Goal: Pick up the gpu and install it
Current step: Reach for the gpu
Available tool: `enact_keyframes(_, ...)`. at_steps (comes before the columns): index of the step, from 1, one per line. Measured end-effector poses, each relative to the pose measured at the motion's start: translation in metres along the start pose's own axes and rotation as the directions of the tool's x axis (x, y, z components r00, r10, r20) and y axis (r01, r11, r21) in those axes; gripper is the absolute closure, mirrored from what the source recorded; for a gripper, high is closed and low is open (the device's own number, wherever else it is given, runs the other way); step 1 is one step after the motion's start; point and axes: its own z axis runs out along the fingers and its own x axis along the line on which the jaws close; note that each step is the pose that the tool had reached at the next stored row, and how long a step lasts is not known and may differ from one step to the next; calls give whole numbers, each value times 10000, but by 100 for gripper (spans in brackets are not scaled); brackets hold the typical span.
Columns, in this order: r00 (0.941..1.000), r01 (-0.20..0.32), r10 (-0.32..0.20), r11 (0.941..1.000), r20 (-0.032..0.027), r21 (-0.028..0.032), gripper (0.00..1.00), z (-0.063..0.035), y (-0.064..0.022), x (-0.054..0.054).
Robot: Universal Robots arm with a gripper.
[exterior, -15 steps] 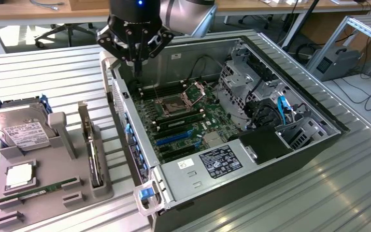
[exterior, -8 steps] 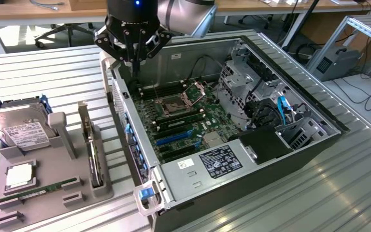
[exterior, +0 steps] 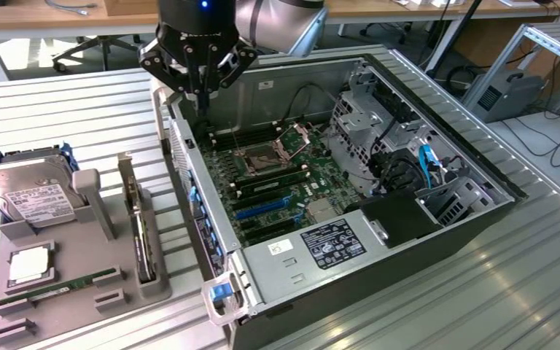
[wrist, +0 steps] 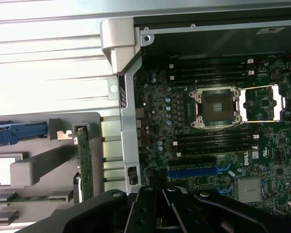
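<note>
The gpu [exterior: 140, 227] stands on its edge in a slot of the grey holder [exterior: 76, 321], at the exterior view's left of the open computer case [exterior: 290, 251]. Its silver bracket end points away from the camera. My gripper [exterior: 202, 108] hangs above the case's far left corner, over the motherboard [exterior: 290, 171], fingers shut with nothing between them. It is well apart from the gpu. In the wrist view the gpu [wrist: 85, 165] shows as a thin green edge beside the case wall, and the gripper [wrist: 159, 196] sits at the bottom of the picture.
The holder also carries a silver hard drive [exterior: 27, 195], a processor chip [exterior: 29, 267] and a thin RAM stick [exterior: 56, 287]. Drive cages and cables [exterior: 407, 157] crowd the case's right half. The slatted metal table [exterior: 475, 292] extends to the right.
</note>
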Motion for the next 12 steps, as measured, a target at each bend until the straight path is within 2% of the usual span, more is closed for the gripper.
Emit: enact_keyframes(12,10000,0,0,10000,0,0,89,-1,-3,46)
